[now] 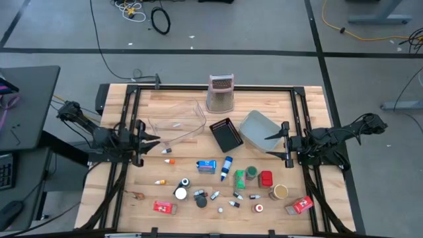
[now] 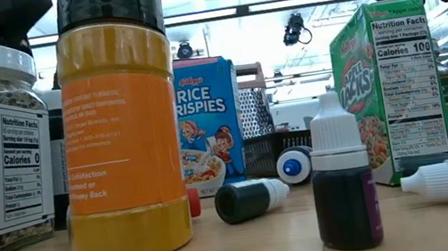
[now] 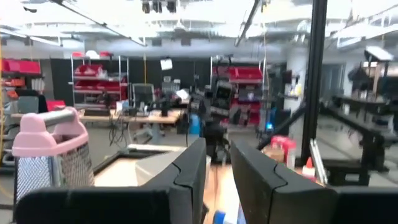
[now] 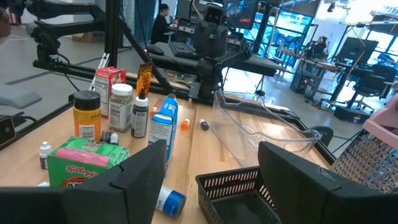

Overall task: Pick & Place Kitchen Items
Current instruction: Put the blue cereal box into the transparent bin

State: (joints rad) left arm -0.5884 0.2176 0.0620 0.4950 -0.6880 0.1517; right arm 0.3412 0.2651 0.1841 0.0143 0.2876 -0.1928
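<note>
Overhead arrangement of a wooden surface [image 1: 178, 112] with both arms parked at its sides. The left gripper [image 1: 153, 139] hovers at the left edge, just beside the clear tray [image 1: 177, 123], its jaws a narrow gap apart and holding nothing; the left wrist view confirms the slim gap between the two dark fingers [image 3: 186, 180]. The right gripper [image 1: 272, 147] hovers at the right edge over the near rim of the grey bin [image 1: 259, 129], its jaws set wide apart and empty. The black mesh basket [image 1: 225, 133] lies between tray and bin, and the metal grater stand [image 1: 221, 93] stands upright behind them. The kitchen items are scattered across the front half of the surface, none inside a container: a blue cereal box [image 1: 206, 166] and a blue-white bottle [image 1: 227, 168] near centre, a green can [image 1: 252, 173] and a red can [image 1: 266, 178] to their right, a tan can [image 1: 280, 192] and a red packet [image 1: 301, 205] at the front right, another red packet [image 1: 165, 207] at the front left, and small vials [image 1: 213, 196] lying between them.
</note>
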